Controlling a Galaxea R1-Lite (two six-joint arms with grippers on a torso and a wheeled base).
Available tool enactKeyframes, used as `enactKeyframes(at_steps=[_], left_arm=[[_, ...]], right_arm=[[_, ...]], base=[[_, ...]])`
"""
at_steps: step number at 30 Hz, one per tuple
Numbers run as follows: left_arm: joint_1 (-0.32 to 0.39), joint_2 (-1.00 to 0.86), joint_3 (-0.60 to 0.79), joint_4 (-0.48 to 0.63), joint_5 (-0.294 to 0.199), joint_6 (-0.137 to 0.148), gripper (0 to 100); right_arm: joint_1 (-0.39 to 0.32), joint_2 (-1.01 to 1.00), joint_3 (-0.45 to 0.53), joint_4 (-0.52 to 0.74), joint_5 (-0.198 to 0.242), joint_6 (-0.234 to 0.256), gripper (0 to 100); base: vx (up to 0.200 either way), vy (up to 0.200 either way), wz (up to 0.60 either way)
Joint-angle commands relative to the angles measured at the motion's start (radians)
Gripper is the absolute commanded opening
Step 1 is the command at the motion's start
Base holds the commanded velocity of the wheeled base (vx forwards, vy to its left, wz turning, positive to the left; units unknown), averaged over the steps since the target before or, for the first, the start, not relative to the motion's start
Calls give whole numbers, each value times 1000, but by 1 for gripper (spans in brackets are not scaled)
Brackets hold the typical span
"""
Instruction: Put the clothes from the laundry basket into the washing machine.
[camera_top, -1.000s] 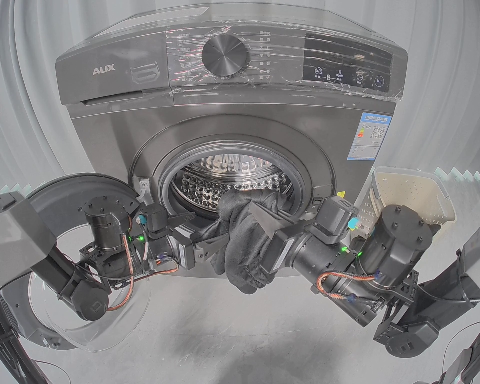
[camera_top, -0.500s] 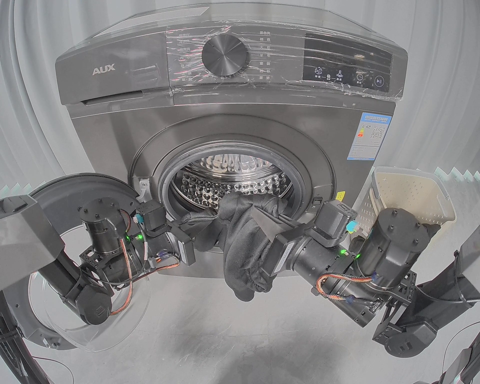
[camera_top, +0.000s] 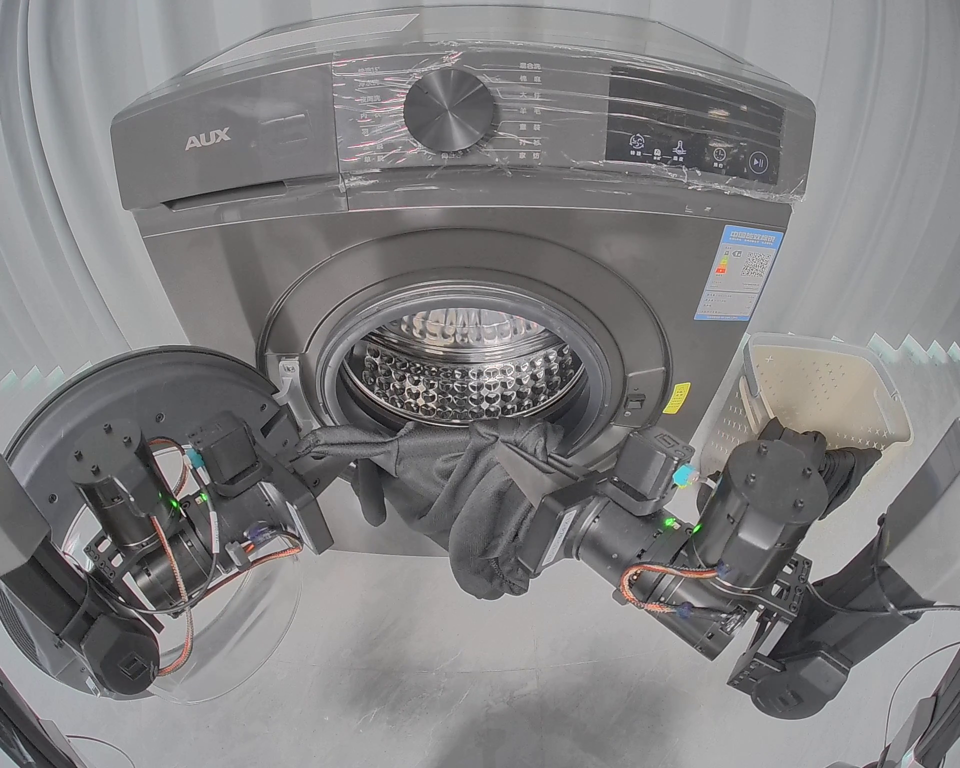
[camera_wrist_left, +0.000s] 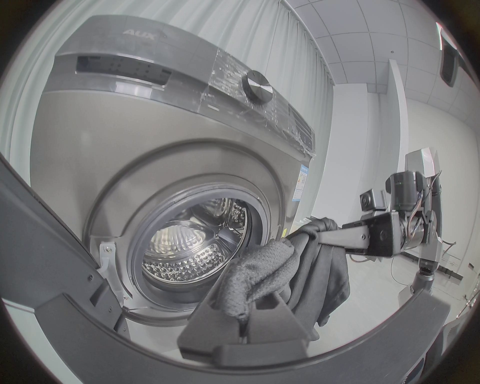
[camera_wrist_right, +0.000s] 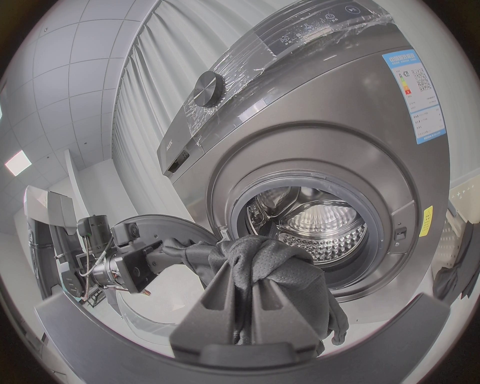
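Observation:
A dark mesh garment (camera_top: 450, 490) is stretched between my two grippers just in front of the washing machine's open drum (camera_top: 465, 375), below its rim, with its lower end hanging toward the floor. My left gripper (camera_top: 305, 447) is shut on the garment's left end, close to the door hinge; the left wrist view shows cloth (camera_wrist_left: 260, 270) bunched in its fingers (camera_wrist_left: 227, 325). My right gripper (camera_top: 520, 468) is shut on the garment's right part (camera_wrist_right: 270, 265). The cream laundry basket (camera_top: 830, 385) stands to the right of the machine.
The round door (camera_top: 130, 400) is swung open to the left, behind my left arm. Another dark piece of clothing (camera_top: 850, 465) hangs over the basket's front edge. Bare grey floor (camera_top: 420, 650) lies below the garment.
My left gripper, open beside the garment a second ago, has shut on it and pulled left, stretching the cloth. The right gripper has sunk a little, still holding on.

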Motion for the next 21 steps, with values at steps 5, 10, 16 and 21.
enactKeyframes(at_steps=[5, 10, 16, 21], left_arm=[[-1, -38, -13, -5, 10, -3, 0], [-12, -49, -20, -5, 22, -5, 0], [-12, -49, -22, -5, 22, -6, 0], [-12, -49, -28, -5, 24, -8, 0]], right_arm=[[-7, 28, 33, -21, 18, 3, 0], [-9, 29, 45, -38, 24, 4, 0], [-13, 32, 48, -39, 24, 4, 0], [-33, 45, 48, -36, 21, 4, 100]], base=[[0, 0, 0], [0, 0, 0], [0, 0, 0], [0, 0, 0]])
